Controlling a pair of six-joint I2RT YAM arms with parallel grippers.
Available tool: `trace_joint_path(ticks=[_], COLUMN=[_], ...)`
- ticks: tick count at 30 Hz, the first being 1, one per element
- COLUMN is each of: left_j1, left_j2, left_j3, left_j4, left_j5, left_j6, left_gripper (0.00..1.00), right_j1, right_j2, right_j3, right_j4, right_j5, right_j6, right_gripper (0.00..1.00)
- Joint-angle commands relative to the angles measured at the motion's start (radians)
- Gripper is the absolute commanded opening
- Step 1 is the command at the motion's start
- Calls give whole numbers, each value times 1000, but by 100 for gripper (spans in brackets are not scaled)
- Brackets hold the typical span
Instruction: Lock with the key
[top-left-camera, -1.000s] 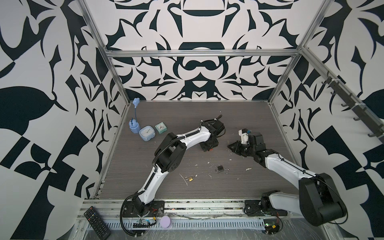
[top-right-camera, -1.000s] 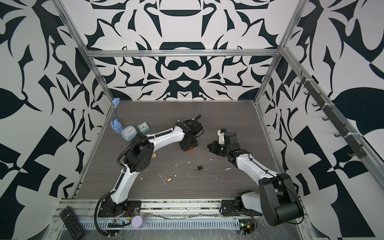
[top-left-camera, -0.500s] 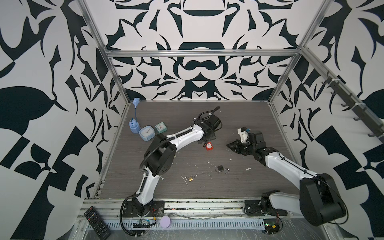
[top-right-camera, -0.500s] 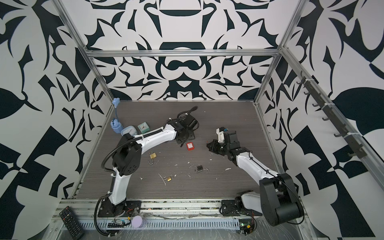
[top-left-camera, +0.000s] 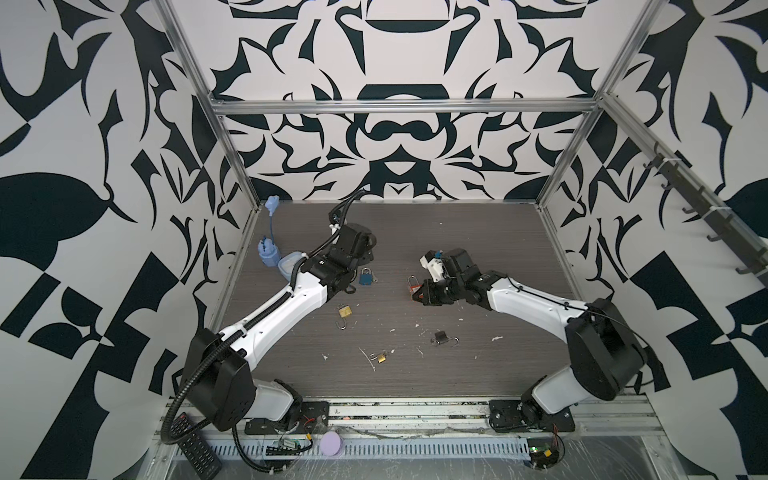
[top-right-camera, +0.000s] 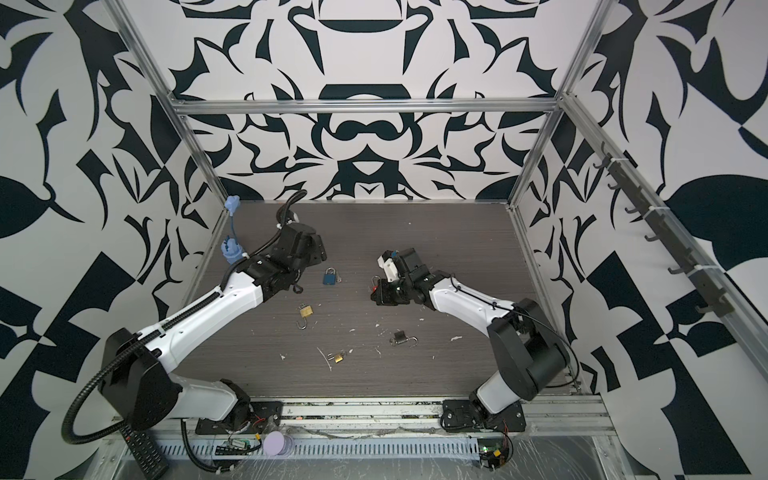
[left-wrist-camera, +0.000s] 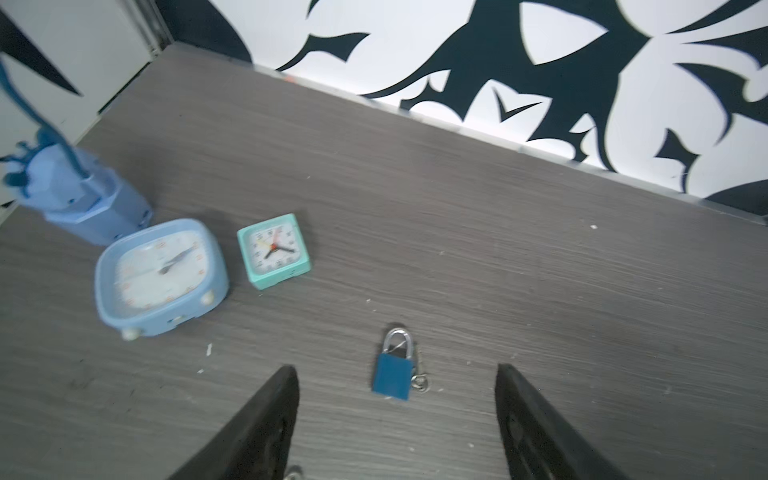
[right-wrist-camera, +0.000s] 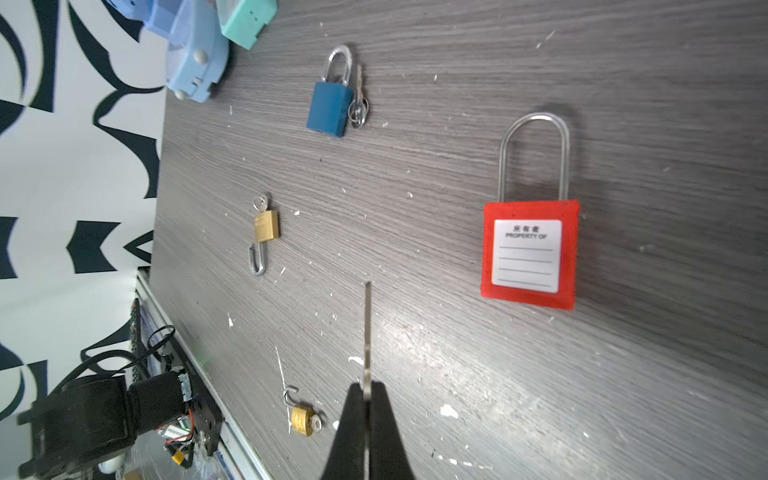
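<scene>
L claw (left-wrist-camera: 395, 368) has swung away from centre and opened wide, empty, above the surface (left-wrist-camera: 540, 270). R claw (right-wrist-camera: 368, 390) has moved in toward centre, clamped shut. Red padlock (right-wrist-camera: 530, 253) lies flat just beside R claw, not touching; blue padlock (top-left-camera: 365, 277) sits betw. L claw's tips; key (right-wrist-camera: 368, 332) is pinched in R claw, blade fwd.

Mid-left in both top views: blue stand (top-left-camera: 268, 254), pale blue clock (top-left-camera: 289, 264) just beside; bottom left: black remote (top-left-camera: 195, 444), lilac disc (top-left-camera: 331, 444).
</scene>
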Motion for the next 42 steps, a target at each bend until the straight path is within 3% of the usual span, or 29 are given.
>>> trace_joint_path(ticks=[1, 10, 20, 31, 42], left_j1=[8, 8, 8, 16, 26], left_j2=[-65, -59, -64, -68, -63], left_j3=[-73, -104, -129, -133, -137], left_j4=[53, 13, 37, 47, 60], left_j5=[2, 27, 37, 44, 59], left_j6=[-5, -30, -8, -10, -15], left_gripper=[77, 78, 79, 79, 79], right_j1=[18, 71, 101, 113, 115], right_j2=[38, 173, 241, 293, 313], right_j3=[83, 226, 275, 315, 331], right_j4=[-60, -167, -206, -227, -235], right_j5=[68, 234, 390, 430, 434], right_j6=[-3, 18, 40, 47, 48], right_gripper=[0, 0, 0, 0, 12])
